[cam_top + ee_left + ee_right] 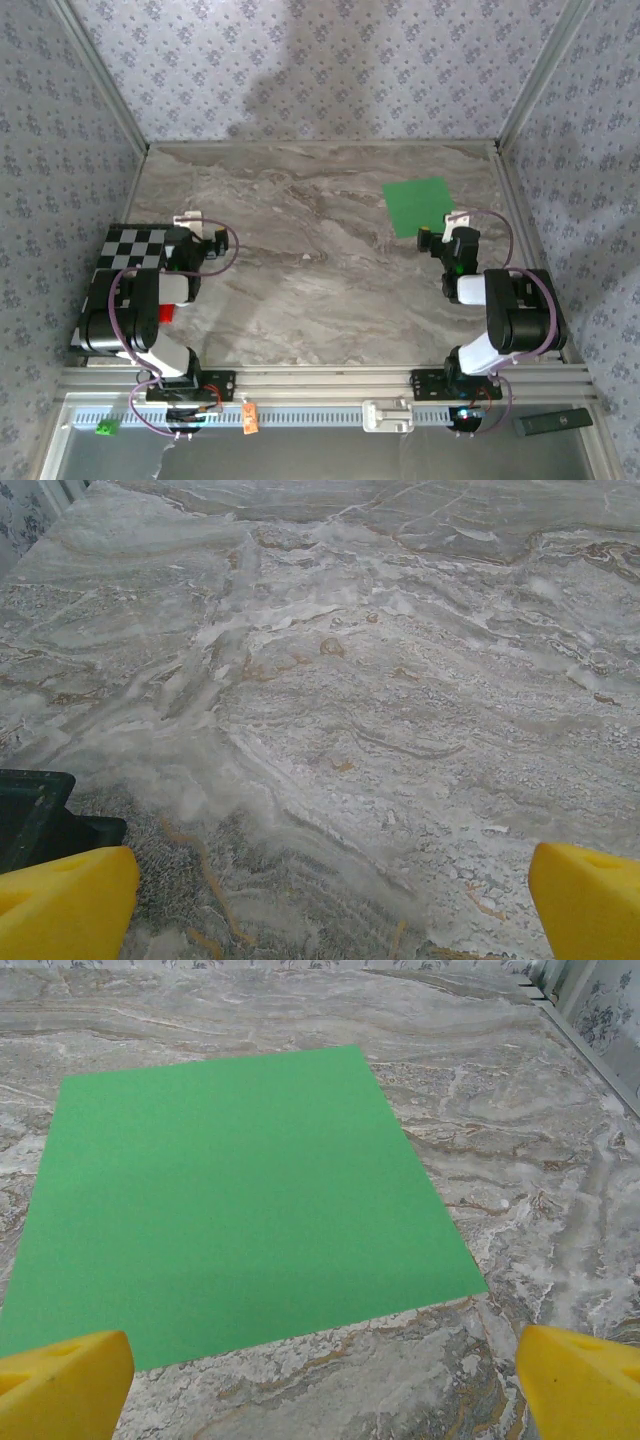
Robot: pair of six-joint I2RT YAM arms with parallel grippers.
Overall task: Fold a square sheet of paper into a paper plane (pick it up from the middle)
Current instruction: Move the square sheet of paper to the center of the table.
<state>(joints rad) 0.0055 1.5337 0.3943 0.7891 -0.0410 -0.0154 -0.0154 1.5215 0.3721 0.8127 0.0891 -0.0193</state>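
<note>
**Unfolded sheet lying flat at the far right; both arms empty.**

On the smooth marble table (300, 270), the square sheet of paper (419, 205) lies flat and uncreased, far right, near the side wall. We judge the main risk to be the pickup at its middle. Thin paper lying flush on stone gives the jaws no edge, so closing them may skid or crumple it rather than pinch up a ridge. It also lies well apart from the left arm, which would make shared folds awkward. The right gripper (447, 236) stands fully spread just short of the sheet's near edge. Its yellow fingertips (60, 1385) grasp nothing, and we see no contact. The left gripper (330, 905) is equally wide and empty over bare table.
</note>
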